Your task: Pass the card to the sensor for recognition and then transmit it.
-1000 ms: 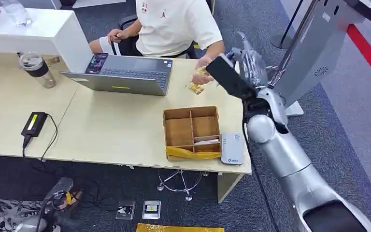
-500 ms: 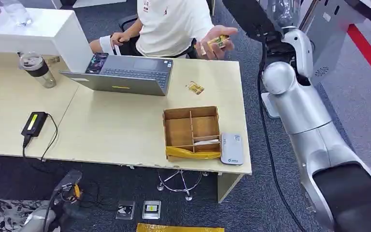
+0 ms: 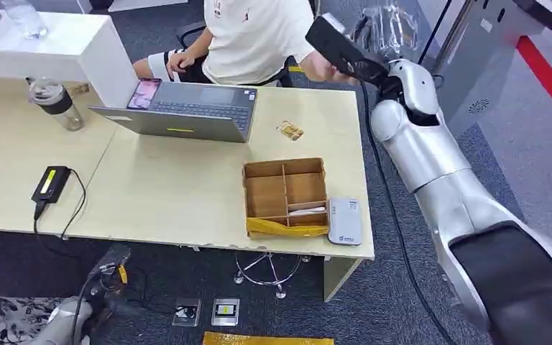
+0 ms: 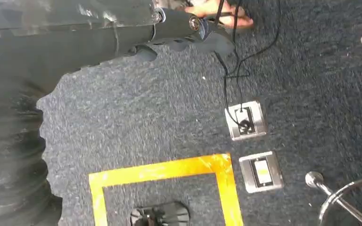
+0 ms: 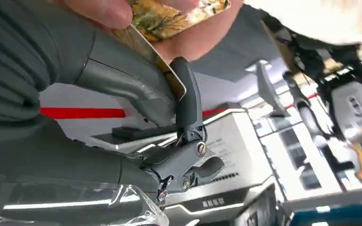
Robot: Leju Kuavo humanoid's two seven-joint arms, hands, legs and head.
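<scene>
Your right robot hand (image 5: 136, 94) was up beyond the far right corner of the tabletop (image 3: 172, 194), at the seated person's hand (image 5: 136, 14). In the right wrist view its thumb and a dark finger (image 5: 188, 99) pinched the lower edge of one gold patterned card (image 5: 169, 19), while the person's fingers held the same card from the other side. So the card sat between the two hands, gripped by both.

Count what you had: three gold cards, the one at the robot hand, another in the person's fingers and a third card (image 3: 290, 131) lying flat on the tabletop, between the laptop (image 3: 187, 111) and the compartmented cardboard box (image 3: 285, 195). One white sensor (image 3: 345, 221) lay just beside that box, on its right, near the tabletop's front edge. One charger brick (image 3: 50, 183) and one bottle (image 3: 55, 103) stood well to the left of the laptop.

Half a second before, the person held the card out in an open palm with your right arm raised higher; the arm had since come down to it.

Your left robot hand (image 4: 188, 33) hung low over the carpet; I could not tell how its fingers lay.
</scene>
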